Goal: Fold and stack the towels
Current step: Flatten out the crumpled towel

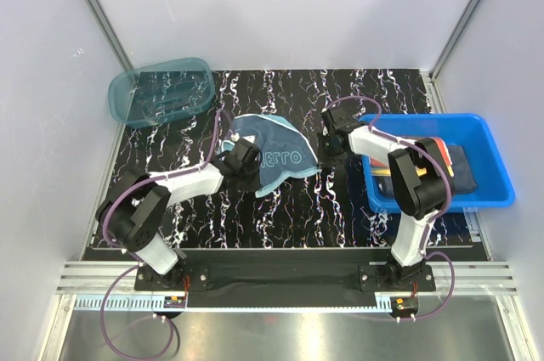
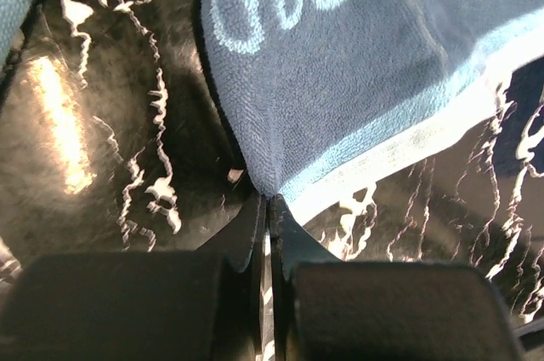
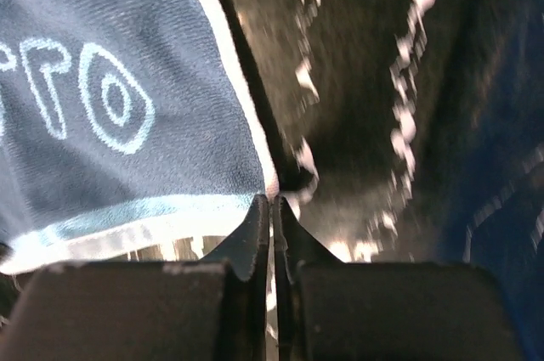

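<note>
Nearest you, both pincers are pinched shut on the same cloth. Your left pincer (image 2: 269,208) bites one corner of the grey-blue towel (image 2: 357,64), which spreads ahead of it and off to its right. Your right pincer (image 3: 272,208) bites another corner, and there the cloth runs ahead and to its left. So the towel lies between the two arms on the dark marbled surface (image 1: 340,208), its near edge running from one grip to the other. Neither arm is the nearer, so any fold has to carry both corners together. Further right, the blue bin (image 1: 501,176) holds other towels (image 1: 450,161); farthest, at the back left, sits the teal basket (image 1: 161,93)
</note>
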